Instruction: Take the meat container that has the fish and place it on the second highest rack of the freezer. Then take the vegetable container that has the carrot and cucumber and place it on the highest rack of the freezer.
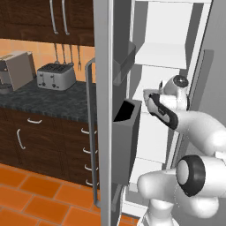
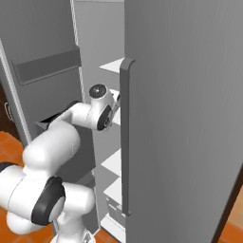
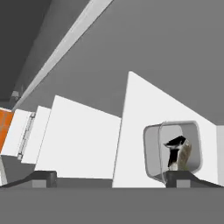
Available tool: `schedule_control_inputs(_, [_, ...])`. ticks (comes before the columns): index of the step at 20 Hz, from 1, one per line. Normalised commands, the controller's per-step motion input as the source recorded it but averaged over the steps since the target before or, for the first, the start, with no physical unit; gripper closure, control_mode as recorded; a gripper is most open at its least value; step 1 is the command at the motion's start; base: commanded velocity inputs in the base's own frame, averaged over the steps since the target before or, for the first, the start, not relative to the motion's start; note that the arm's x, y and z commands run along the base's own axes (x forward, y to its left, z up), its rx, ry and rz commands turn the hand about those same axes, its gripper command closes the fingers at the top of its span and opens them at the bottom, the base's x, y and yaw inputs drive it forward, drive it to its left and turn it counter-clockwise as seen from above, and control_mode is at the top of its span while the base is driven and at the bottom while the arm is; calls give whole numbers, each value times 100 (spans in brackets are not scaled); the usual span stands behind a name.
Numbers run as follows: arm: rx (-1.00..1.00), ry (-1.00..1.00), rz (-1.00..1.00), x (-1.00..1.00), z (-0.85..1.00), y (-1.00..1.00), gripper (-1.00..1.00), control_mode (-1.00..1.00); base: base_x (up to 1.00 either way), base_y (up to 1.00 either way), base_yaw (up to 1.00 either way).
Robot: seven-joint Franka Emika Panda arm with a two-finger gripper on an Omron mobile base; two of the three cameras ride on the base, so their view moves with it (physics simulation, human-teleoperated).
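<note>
The arm (image 1: 194,128) reaches into the open freezer (image 1: 163,53), and in the right base view its hand is hidden behind the door, in the left one partly visible. In the hand view the two dark fingers (image 3: 41,178) stand far apart with nothing between them. A clear container (image 3: 173,151) lies on a white rack (image 3: 144,131) just above the right finger; inside it is a dark and pale piece, maybe the fish, too small to tell. On the bench (image 1: 44,99) stands a toaster (image 1: 56,76).
</note>
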Motion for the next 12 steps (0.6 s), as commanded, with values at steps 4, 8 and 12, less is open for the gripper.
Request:
schedule_control_inputs(4, [-2, -1, 0, -71, 34, 8, -100, -100, 0, 0, 0])
schedule_control_inputs(8, [-6, -2, 3, -98, 16, 2, -100, -100, 0, 0, 0])
schedule_control_inputs(12, [-8, 0, 0, -100, 34, 2, -100, -100, 0, 0, 0])
